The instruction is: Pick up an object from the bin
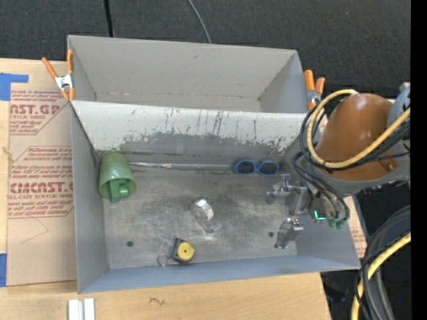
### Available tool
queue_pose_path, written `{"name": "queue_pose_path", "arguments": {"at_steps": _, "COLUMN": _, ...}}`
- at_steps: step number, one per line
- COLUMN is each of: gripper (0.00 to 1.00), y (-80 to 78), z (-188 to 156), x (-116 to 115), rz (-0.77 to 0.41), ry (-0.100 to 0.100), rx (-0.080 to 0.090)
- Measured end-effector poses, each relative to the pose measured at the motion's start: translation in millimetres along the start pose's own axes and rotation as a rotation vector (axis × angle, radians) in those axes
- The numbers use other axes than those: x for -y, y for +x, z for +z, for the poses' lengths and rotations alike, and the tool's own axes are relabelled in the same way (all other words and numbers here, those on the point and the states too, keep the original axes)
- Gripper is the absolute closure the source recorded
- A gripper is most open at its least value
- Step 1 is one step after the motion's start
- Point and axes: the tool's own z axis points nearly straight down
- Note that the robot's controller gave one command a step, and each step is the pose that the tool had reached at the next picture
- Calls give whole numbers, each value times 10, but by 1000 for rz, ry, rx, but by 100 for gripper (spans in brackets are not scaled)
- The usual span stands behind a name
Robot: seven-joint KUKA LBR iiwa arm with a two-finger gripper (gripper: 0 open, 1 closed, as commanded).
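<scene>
Camera view — claw (286, 211) spread | blue double-ring piece (255, 167) near, upper-left

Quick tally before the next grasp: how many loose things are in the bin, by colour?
Green: 1, cup at the left wall
Blue: 1, glasses at the back
Clear: 1, small piece mid-floor
Yellow: 1, tape measure near the front
Total: 4
</scene>
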Motion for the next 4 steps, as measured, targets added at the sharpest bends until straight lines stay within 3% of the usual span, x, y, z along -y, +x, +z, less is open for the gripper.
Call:
{"name": "queue_pose_path", "arguments": {"at_steps": 1, "gripper": 0, "y": -353, "z": -105, "x": -1244, "rz": 32, "ry": -4, "rx": 11}}
{"name": "queue_pose_path", "arguments": {"at_steps": 2, "gripper": 0, "y": -409, "z": 1115, "x": -1161, "rz": 182, "ry": -2, "rx": 15}}
{"name": "queue_pose_path", "arguments": {"at_steps": 3, "gripper": 100, "y": -402, "z": 1071, "x": -1169, "rz": 178, "ry": -2, "rx": 8}}
{"name": "queue_pose_path", "arguments": {"at_steps": 4, "gripper": 100, "y": -325, "z": -678, "x": -869, "rz": 61, "ry": 1, "rx": 17}}
